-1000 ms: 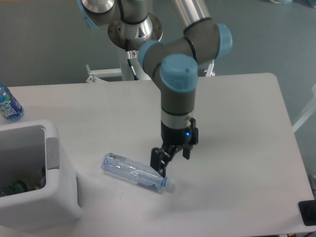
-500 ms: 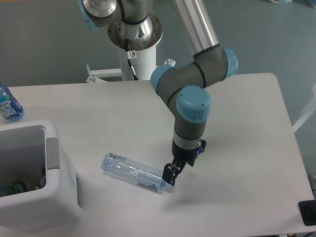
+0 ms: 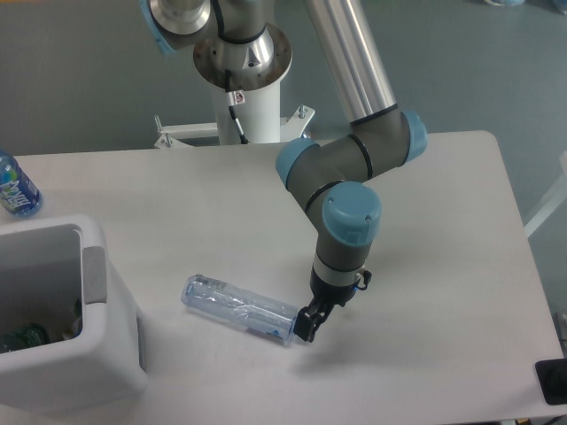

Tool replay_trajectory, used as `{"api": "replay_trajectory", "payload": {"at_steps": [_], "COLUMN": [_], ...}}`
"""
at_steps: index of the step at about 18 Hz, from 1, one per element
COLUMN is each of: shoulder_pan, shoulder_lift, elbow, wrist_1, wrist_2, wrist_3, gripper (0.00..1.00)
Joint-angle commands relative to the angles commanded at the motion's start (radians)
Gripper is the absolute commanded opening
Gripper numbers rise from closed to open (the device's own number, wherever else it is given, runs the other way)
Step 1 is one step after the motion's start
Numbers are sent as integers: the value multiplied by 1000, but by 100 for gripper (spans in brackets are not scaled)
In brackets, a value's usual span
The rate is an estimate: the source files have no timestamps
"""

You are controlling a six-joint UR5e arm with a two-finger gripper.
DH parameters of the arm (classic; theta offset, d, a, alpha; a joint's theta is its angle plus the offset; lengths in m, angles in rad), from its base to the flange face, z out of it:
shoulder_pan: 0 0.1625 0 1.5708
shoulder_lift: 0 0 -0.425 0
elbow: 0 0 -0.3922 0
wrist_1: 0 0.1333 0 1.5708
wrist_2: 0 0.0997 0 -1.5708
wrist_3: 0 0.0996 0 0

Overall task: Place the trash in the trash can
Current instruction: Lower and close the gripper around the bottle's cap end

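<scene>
The gripper [image 3: 306, 324] sits low at the cap end of the bottle [image 3: 241, 310] lying on the tabletop [image 3: 425, 221], apparently touching it; finger state cannot be determined.

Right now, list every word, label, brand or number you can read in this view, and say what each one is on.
No text can be read in this view.
Blue-labelled water bottle at the table's left edge: white print on its label, too blurred to read.
Crinkled clear bottle lying by the gripper: no label visible.
White trash can: its grey rim panel shows no print.
Robot arm: no marking visible.
</scene>
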Motion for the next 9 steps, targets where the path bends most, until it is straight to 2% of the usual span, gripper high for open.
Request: {"api": "replay_trajectory", "payload": {"at_steps": [7, 9], "shoulder_pan": [-17, -25], "shoulder_lift": [-20, -25], "elbow": [8, 23], "wrist_1": [0, -2], "wrist_2": [3, 3], "wrist_3": [-8, -17], "gripper": [99, 93]}}
